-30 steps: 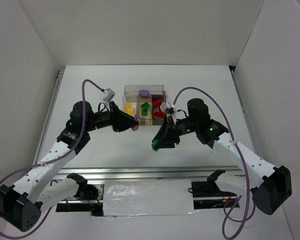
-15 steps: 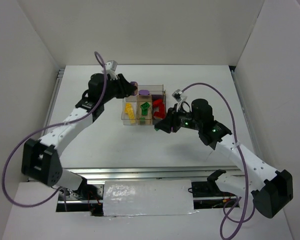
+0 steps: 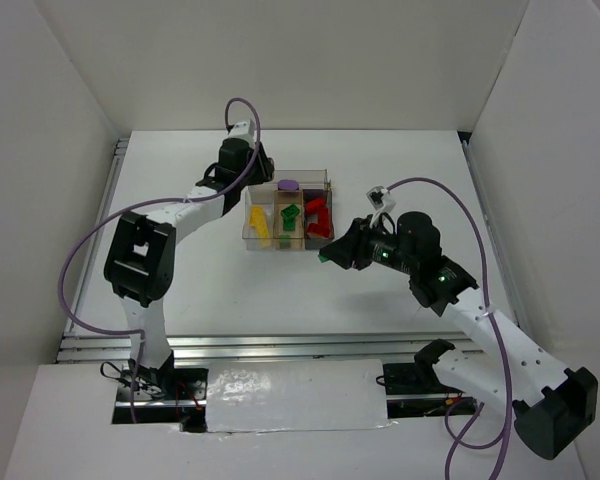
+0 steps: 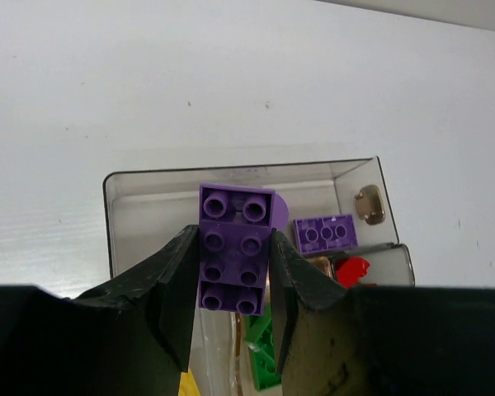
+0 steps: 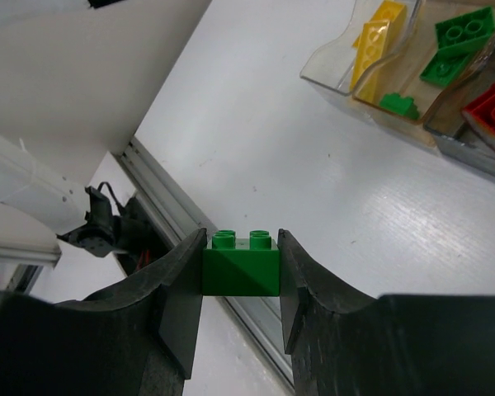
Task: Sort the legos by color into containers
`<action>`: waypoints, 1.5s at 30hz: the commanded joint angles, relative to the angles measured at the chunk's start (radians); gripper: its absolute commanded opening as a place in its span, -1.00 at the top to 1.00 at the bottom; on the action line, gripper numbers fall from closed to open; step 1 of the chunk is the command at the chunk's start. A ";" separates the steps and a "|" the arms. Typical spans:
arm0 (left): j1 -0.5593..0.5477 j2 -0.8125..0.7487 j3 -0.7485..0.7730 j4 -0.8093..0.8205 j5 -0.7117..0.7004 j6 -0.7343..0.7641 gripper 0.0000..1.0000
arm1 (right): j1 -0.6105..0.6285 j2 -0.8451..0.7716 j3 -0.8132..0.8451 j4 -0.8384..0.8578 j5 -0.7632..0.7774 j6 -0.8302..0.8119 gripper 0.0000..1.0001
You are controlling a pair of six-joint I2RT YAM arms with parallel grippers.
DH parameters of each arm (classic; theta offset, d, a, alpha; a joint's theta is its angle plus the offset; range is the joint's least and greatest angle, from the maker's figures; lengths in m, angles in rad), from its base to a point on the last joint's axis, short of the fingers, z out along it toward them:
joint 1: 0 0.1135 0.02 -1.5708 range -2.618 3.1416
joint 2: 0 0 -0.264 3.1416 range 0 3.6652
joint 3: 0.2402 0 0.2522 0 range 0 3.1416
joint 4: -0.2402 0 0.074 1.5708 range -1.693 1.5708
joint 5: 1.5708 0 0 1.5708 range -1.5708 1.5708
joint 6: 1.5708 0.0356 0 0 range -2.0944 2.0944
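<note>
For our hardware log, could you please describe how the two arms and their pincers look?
The left arm and right arm both have white links, black joint housings, and a purple cable looping alongside. The left pincer and right pincer have matte black, inward-curved fingers.

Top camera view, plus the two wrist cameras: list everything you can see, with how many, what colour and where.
Transparent plastic bins: one cluster; clear, tan and dark-tinted; middle of the white table.
Purple studded brick: one, held above the wide back compartment.
Purple pieces: two, one rounded and one studded, inside that compartment.
Yellow legos: at least two, in the clear bin.
Green legos: three, in the tan bin.
Red legos: count unclear, in the dark bin.
Green two-stud brick: one, held over the table beside the bins.
Left gripper: shut on the purple brick.
Right gripper: shut on the green brick.
</note>
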 commanded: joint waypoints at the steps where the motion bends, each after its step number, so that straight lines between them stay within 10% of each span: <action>1: 0.014 0.036 0.053 0.068 -0.029 0.033 0.66 | -0.002 0.016 -0.016 0.048 -0.069 0.012 1.00; 14: 0.032 0.074 0.058 0.106 -0.003 0.007 -0.99 | -0.002 0.070 -0.005 0.059 -0.082 0.007 1.00; 20: 0.031 -0.182 -0.055 0.103 -0.028 -0.045 -0.99 | 0.002 0.284 0.084 0.054 0.128 0.059 1.00; 32: -0.006 -0.901 -0.318 -0.561 -0.213 -0.129 -0.99 | 0.067 0.919 0.651 -0.166 0.426 0.030 0.79; 35: -0.009 -1.019 -0.358 -0.644 -0.162 -0.120 -0.99 | 0.067 0.987 0.720 -0.191 0.412 0.016 0.58; 41: -0.007 -1.139 -0.312 -0.823 -0.207 -0.028 -0.99 | 0.076 1.030 0.774 -0.219 0.429 0.024 -0.78; 45: -0.007 -1.168 -0.319 -0.882 -0.281 0.013 -0.99 | 0.085 1.002 0.814 -0.249 0.452 0.015 -0.99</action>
